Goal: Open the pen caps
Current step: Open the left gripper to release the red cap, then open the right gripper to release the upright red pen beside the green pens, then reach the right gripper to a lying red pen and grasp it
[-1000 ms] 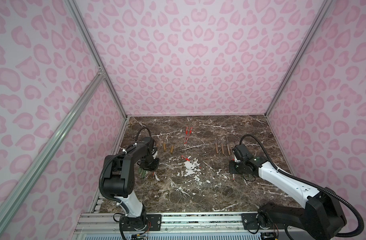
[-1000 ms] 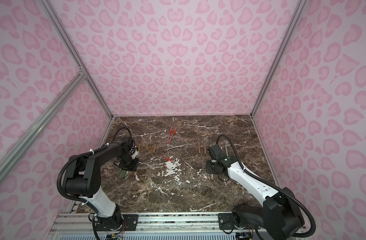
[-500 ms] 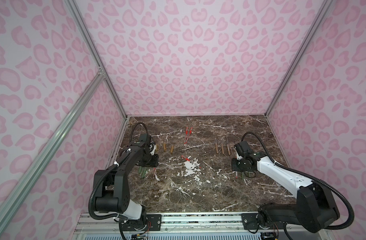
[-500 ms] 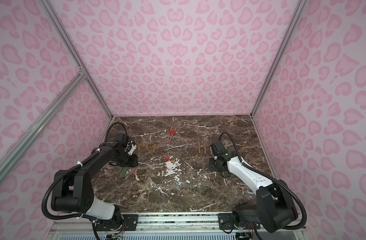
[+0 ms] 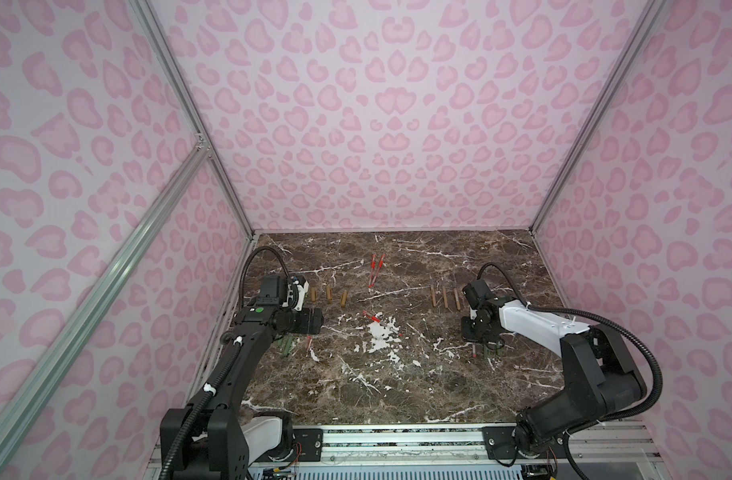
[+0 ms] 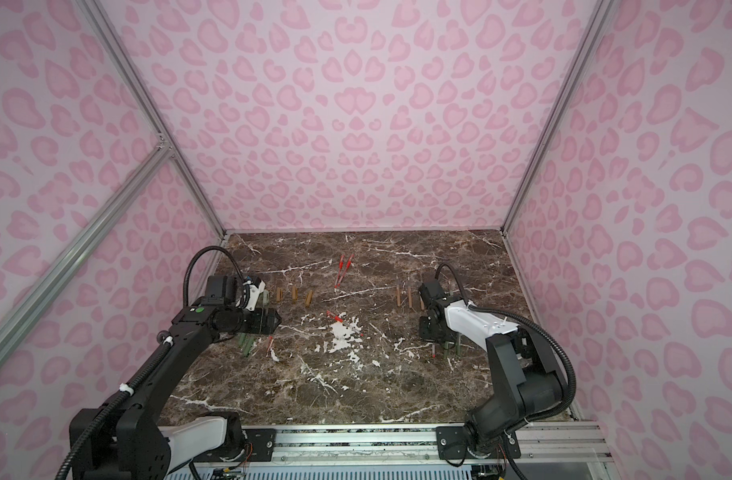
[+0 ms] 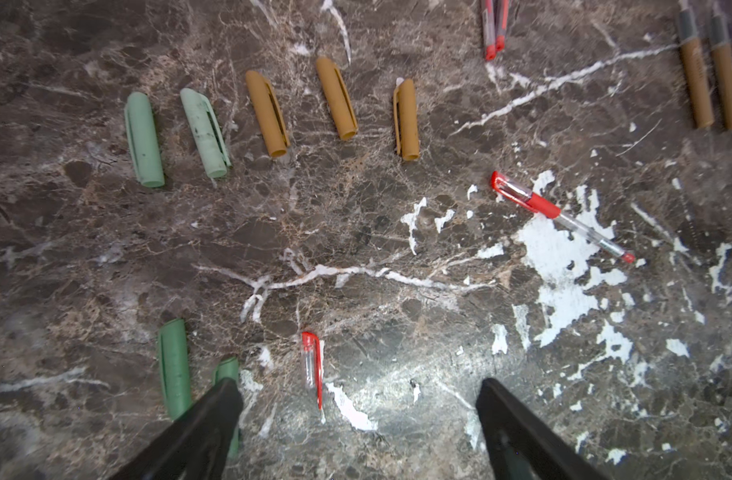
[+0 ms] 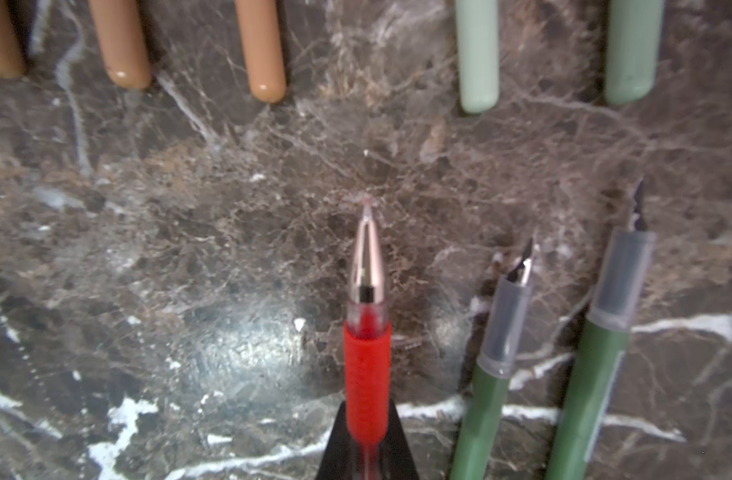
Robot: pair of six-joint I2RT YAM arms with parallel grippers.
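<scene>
In the left wrist view my left gripper (image 7: 358, 388) stands open over the marble. A red and clear pen cap (image 7: 312, 365) lies loose on the table just ahead of its fingers. Two dark green pen caps (image 7: 174, 365) lie beside one finger, which partly hides one of them. Farther off lie two pale green caps (image 7: 144, 139) and three tan caps (image 7: 336, 99). My right gripper (image 8: 366, 436) is shut on an uncapped red pen (image 8: 366, 365), its metal tip low over the marble. In a top view the red cap (image 5: 309, 343) lies by my left gripper (image 5: 310, 326).
Two dark green pen barrels (image 8: 597, 353) with bare nibs lie right beside the held pen. Tan barrels (image 5: 444, 297) and pale green barrels (image 8: 478, 54) lie beyond it. A capped red pen (image 7: 559, 216) lies mid-table, two more red pens (image 5: 376, 270) farther back. Pink patterned walls enclose the table.
My left gripper has opened wide and let go of the red cap, which now lies on the table. The right gripper stayed shut on the red pen and moved lower.
</scene>
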